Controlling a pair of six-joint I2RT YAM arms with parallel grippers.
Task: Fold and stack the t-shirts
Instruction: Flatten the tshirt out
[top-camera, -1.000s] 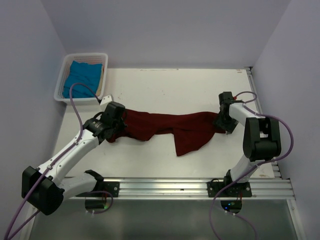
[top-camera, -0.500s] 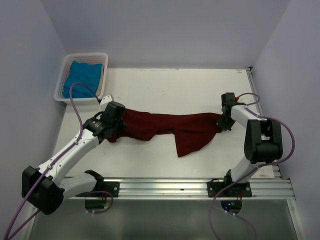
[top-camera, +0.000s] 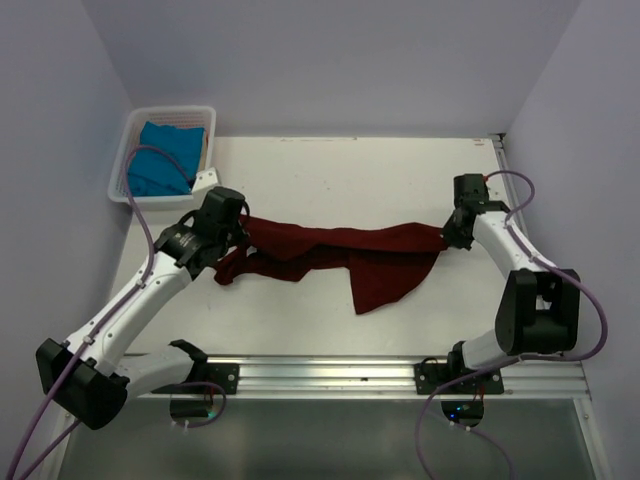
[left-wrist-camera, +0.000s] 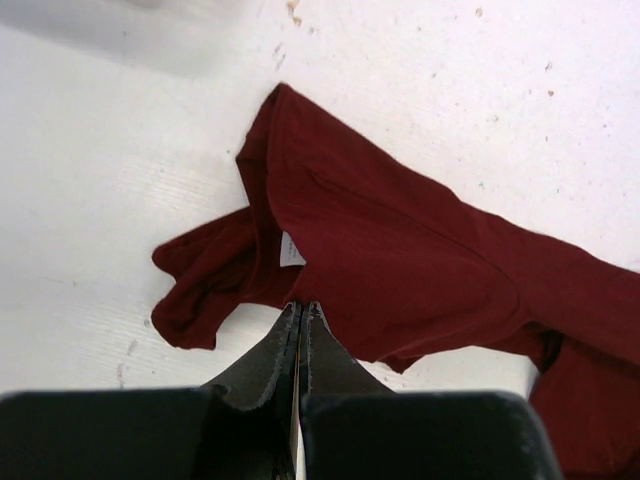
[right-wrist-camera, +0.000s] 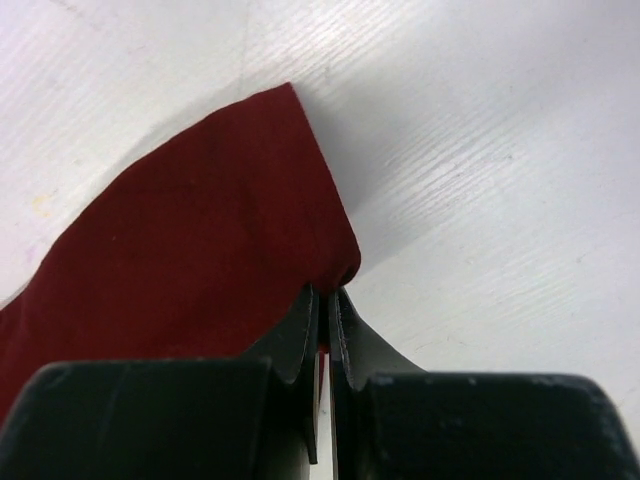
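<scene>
Left gripper was clenched, its fingers pressed together on a fold of the maroon t-shirt just below the white label, with a loose bunch of cloth sagging to that side on the surface. Right gripper was likewise pinched tight on the opposite end, a rounded corner of hem caught between its fingers. From each gripper the shirt ran straight toward the other, so its long axis lay across the surface from left to right, roughly parallel to the near edge, with each arm holding its own end. The far edge was drawn into a nearly straight line between the two grips, while a broad flap hung toward the near side, right of centre, closer to the right arm. Any spreading or folding move would, I judged, turn on that flap being shaken or laid flat along this axis. Compared with the frames a moment earlier, both grippers had risen and moved a little farther from the bases, and the cloth between them looked much the same; the flap had barely moved. Beyond the left arm, in the far left corner, the basket held a blue t-shirt, well apart from the maroon one.
</scene>
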